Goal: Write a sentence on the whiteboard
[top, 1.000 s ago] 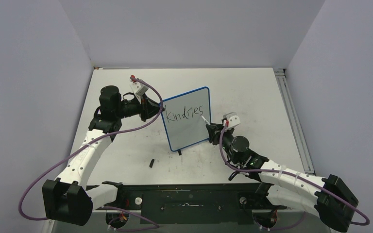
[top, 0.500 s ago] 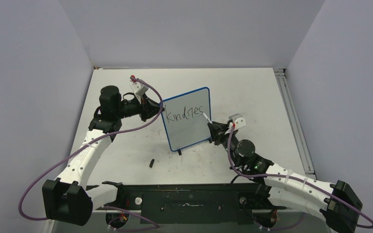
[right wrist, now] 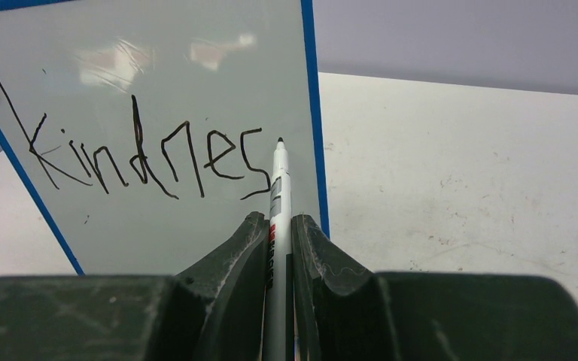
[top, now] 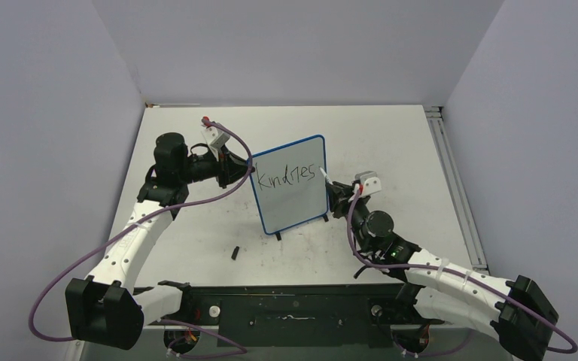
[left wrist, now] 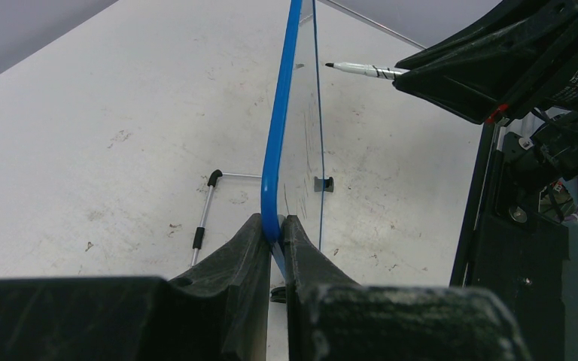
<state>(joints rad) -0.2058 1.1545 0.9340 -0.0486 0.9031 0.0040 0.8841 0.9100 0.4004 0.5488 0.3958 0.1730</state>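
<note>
The blue-framed whiteboard (top: 292, 209) is seen standing upright on the table (top: 391, 143); black lettering (top: 289, 177), "Kindnes", is written across its upper half.

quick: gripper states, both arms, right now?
Left gripper: closed on the whiteboard edge.
Right gripper: closed on the marker.
</note>
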